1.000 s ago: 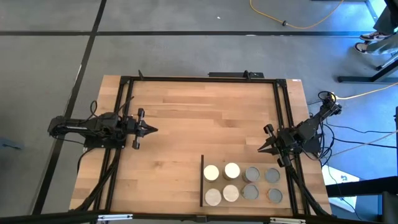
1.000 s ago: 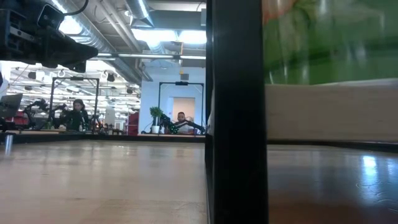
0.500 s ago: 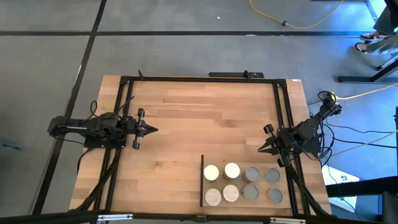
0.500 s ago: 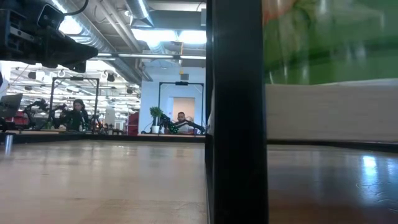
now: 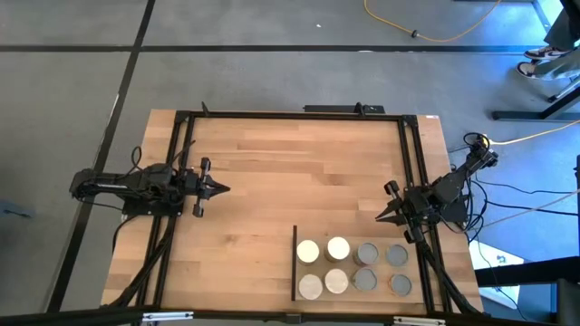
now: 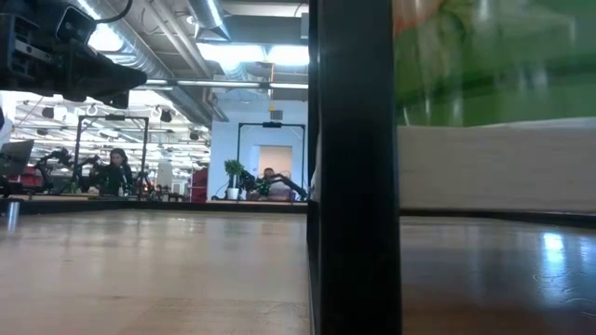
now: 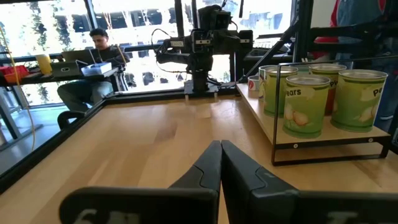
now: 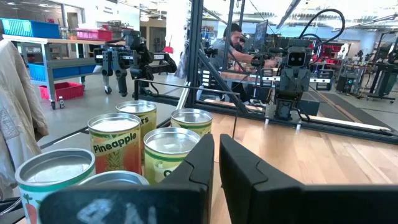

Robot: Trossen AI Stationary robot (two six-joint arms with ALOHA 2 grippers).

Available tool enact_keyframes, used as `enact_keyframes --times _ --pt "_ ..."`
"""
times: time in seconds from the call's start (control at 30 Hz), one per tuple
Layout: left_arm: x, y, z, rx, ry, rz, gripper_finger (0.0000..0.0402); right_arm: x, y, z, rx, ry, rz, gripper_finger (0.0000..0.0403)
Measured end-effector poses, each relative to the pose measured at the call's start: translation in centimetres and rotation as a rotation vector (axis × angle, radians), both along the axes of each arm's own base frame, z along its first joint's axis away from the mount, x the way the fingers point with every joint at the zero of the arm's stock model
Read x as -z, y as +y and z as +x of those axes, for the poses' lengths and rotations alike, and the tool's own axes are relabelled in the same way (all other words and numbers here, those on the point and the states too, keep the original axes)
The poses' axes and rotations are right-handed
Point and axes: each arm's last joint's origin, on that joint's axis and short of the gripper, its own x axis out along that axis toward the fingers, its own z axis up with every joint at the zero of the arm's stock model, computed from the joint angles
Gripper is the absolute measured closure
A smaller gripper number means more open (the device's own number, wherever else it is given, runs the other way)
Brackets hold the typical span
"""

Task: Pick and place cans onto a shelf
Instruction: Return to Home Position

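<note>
Eight cans [image 5: 338, 247] on the shelf [image 7: 323, 139], two neat rows of four, down at the near right corner of the table [image 5: 272, 154], and not one can loose on the bare wood. By my reading the stacking is done and this is parking time. The left tool [image 5: 222, 189] sits at the table's left side, fingers pressed together and gripping nothing, nose pointed toward the middle. It is well apart from the shelf, which suits an arm with nothing more to fetch. The right tool [image 5: 381, 216] hangs at the table's right side, just beside the back row of cans, also closed and empty, tips aimed inward. Its wrist view looks right over the can tops, a pineapple label showing. The cans stand upright with small gaps between them, likely so fingers could let go without knocking a neighbour. The only risk now, I'd say, is the right arm brushing that near row if it swings.
</note>
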Motion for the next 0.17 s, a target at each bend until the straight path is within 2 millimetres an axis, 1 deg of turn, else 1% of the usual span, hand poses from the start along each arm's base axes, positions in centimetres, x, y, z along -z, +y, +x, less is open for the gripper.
enact_keyframes --times 0.17 --pt "0.0 0.0 0.0 0.0 0.0 0.0 0.0401 0.0 0.0 0.0 0.0 0.0 0.0 0.0373"
